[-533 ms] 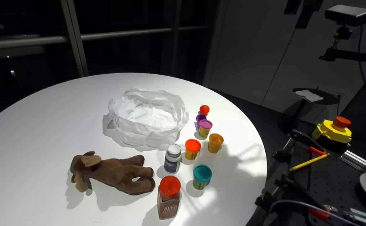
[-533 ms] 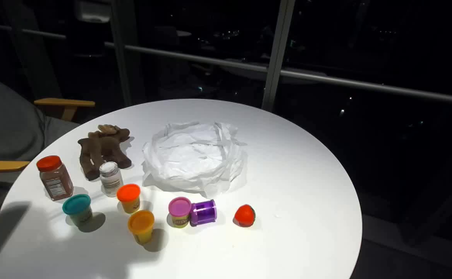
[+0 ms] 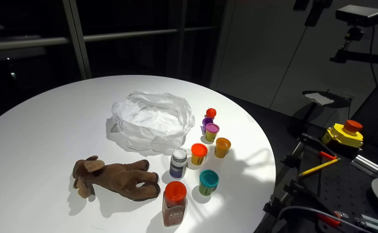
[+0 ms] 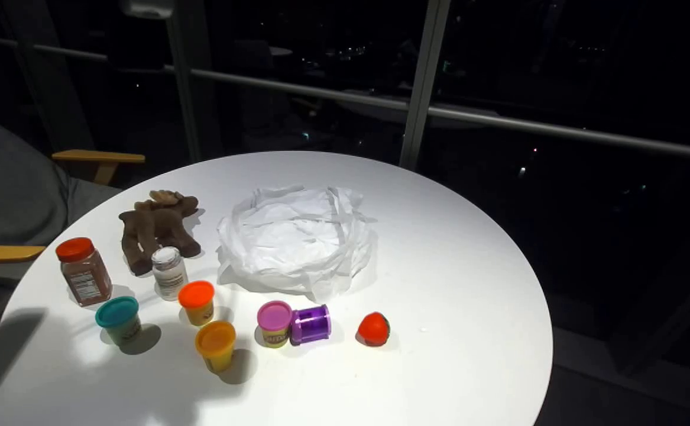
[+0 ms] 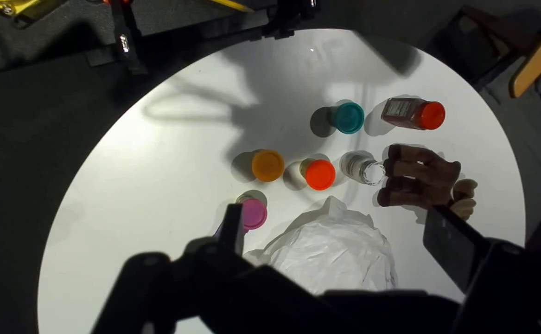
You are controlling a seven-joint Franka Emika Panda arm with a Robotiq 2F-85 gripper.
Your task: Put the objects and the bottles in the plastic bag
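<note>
Plastic bag (image 4: 294, 251): loading appears not yet begun. My gripper (image 5: 337, 211) stands spread, holding nothing. Next, I should align above the pale bottle (image 3: 178, 165), then descend.

In an exterior view, the plastic bag (image 4: 297, 272) sits on the far half of the table (image 4: 469, 343). Left of it lies the plush toy (image 4: 164, 225), with the right bottle (image 4: 171, 278) just on its near side and the left bottle (image 4: 86, 277) to its near left. The leftmost tub (image 4: 119, 321) stands nearer than the left bottle, the second tub (image 4: 197, 303) nearer and right of the right bottle, the nearest tub (image 4: 216, 346) nearer still. On the bag's near side are the rightmost tub (image 4: 274, 323), the cylinder (image 4: 311, 324) just right of it and, apart, farther right, the round piece (image 4: 373, 329).
</note>
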